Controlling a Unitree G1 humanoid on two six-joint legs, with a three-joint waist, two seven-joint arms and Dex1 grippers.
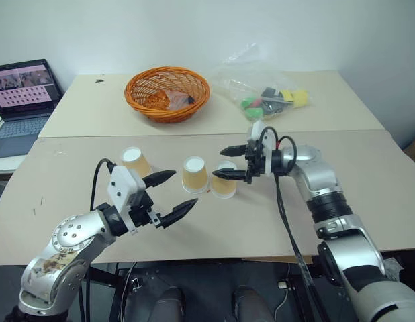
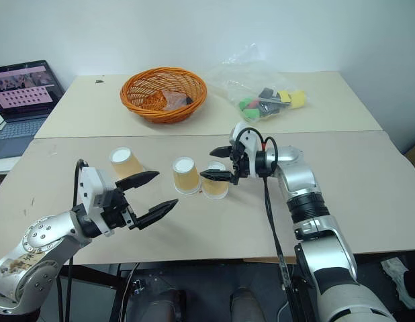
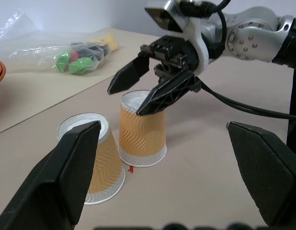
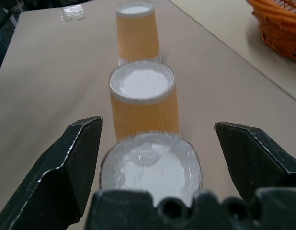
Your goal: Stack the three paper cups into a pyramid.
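I see three paper cups upside down in a row on the bench. My right hand is released, just above the rightmost cup. My left hand is released, holding nothing.

Two beige tables abut before a plain white wall; an open laptop sits left.

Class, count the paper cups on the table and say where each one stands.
3, all upside down in a row: left cup apart near the left gripper; middle cup; right cup beneath the open right gripper.
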